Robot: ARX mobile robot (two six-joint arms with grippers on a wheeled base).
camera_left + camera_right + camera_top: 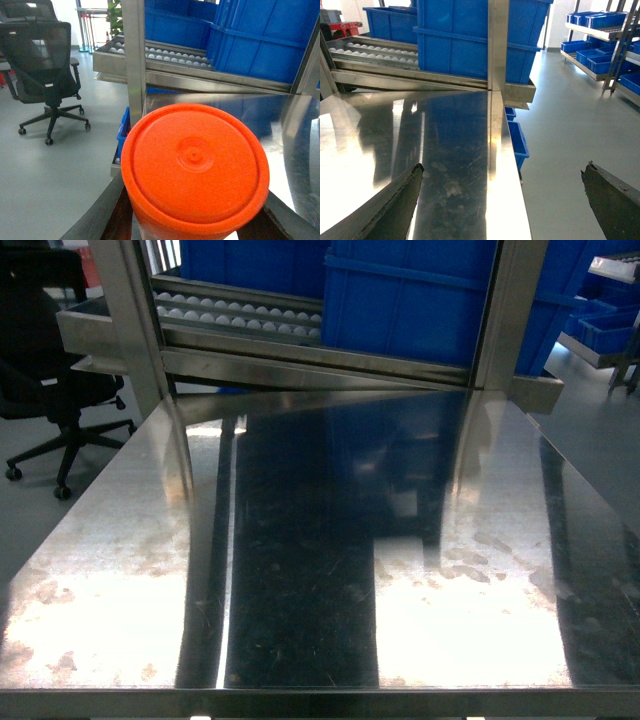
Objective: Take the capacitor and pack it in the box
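Observation:
A cylinder with a round orange end cap, the capacitor [195, 160], fills the lower middle of the left wrist view. My left gripper [195, 225] is shut on it, one dark finger [107, 215] on each side of its body. It hangs over the left edge of the steel table [295, 130]. My right gripper [502, 170] stands wide open over the table's right edge [505, 180], with nothing between its fingers. Neither gripper shows in the head view, where the tabletop [300, 570] is bare. The box is out of view.
Big blue bins [410, 300] sit on a roller rack [240, 315] behind the table, framed by steel posts [135, 310]. A black office chair [42, 65] stands on the floor to the left. Shelves of blue bins [600, 35] line the right aisle.

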